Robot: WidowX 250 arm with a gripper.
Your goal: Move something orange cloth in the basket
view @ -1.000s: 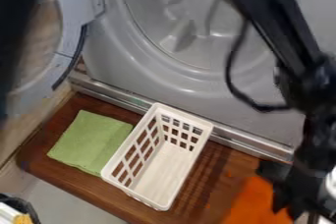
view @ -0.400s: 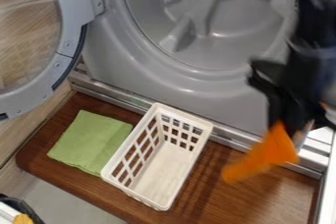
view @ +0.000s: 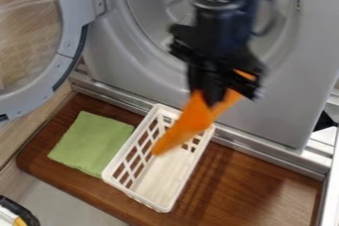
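Note:
My gripper [view: 210, 98] hangs over the far end of the basket, shut on the orange cloth [view: 192, 121]. The cloth droops from it toward the lower left, with its lower end over the inside of the basket; a smaller part of it shows at the gripper's right. The white basket [view: 140, 197] stands on the brown wooden board, its far rim partly hidden behind the cloth.
A folded green cloth [view: 90, 142] lies just left of the basket. Behind rises a grey washing machine front [view: 132, 71], its round door [view: 66, 36] swung open at the left. A metal rail [view: 265, 146] runs along the board's back edge.
From the lower right, the orange cloth has been lifted off the board and carried left in my gripper to above the basket. The arm has swung left with it.

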